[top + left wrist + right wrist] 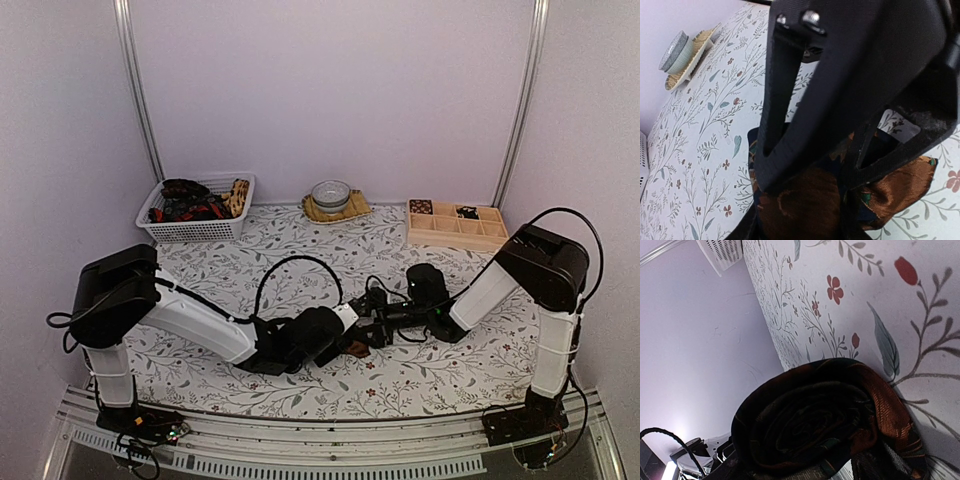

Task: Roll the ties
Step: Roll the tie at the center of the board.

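Left wrist view is filled mostly by my left gripper (805, 195). Its black fingers (785, 120) stand on either side of a glossy dark necktie with orange-brown and green patterning (900, 182). The fabric bulges into the gap between them, so I read this hand as clamped on the necktie. Through the right wrist camera I see the necktie (810, 425) wound into a tight coil, end on, its layers spiralling inward. It rests against the white tablecloth printed with grey-green leaves and small red flowers (875, 295). That camera shows me none of its own fingers clearly. From above, the right gripper (375, 322) sits just beside the left one at the coil, but I cannot tell whether it is gripping or spread. In that top view both arms meet near the middle of the table, with the necktie a small dark lump on the cloth beneath them. Farther out, at the back left, a white plastic mesh basket (190, 232) holds more neckties (185, 200): dark, red and one tan-patterned. At the back centre two stacked bowls sit on a yellowish tray. At the back right stands a light wooden tray with compartments (450, 241), with dark things in two of them too small to make out.
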{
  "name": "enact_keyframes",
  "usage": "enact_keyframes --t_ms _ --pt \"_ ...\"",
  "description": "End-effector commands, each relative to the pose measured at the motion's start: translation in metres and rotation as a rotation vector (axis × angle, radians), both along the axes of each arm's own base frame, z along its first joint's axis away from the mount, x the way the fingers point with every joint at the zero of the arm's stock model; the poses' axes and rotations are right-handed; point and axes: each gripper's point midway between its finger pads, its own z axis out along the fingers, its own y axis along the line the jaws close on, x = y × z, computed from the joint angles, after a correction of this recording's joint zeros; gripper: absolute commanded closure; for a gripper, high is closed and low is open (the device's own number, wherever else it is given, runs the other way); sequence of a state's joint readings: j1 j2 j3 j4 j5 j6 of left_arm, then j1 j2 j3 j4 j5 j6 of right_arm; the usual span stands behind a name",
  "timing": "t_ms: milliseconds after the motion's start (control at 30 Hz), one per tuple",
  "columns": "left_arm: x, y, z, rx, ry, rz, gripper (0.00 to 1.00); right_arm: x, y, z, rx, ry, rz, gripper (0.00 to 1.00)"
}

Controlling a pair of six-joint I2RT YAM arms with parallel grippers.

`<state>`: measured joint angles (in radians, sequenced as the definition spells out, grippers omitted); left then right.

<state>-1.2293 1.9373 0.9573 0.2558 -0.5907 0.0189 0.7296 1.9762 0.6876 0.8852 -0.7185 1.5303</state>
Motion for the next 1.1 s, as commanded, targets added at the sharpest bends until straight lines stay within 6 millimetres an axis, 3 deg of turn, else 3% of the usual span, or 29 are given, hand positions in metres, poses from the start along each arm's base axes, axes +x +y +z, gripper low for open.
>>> enact_keyframes --t_ms 0,267,500,733,967,1067 --pt "-0.013 0.0 -0.014 0.034 0.052 -0.075 0.71 -0.006 0.007 -0.022 -0.02 0.041 0.025 0.37" --pt "-0.018 0.003 -0.014 0.025 0.065 -0.096 0.56 -0.009 0.002 -0.034 -0.048 0.057 0.01 0.43" --pt "-0.023 0.007 0.002 -0.018 0.072 -0.107 0.43 -0.012 -0.002 -0.039 -0.063 0.061 0.002 0.46" --pt "-0.03 0.009 0.023 -0.086 0.1 -0.128 0.22 -0.012 -0.003 -0.038 -0.062 0.045 0.012 0.47" --pt "-0.04 0.011 0.034 -0.185 0.223 -0.173 0.01 -0.012 -0.002 -0.034 -0.081 0.0 0.037 0.47" --pt "-0.039 0.017 0.038 -0.278 0.331 -0.172 0.0 -0.011 -0.002 -0.034 -0.086 -0.018 0.045 0.47"
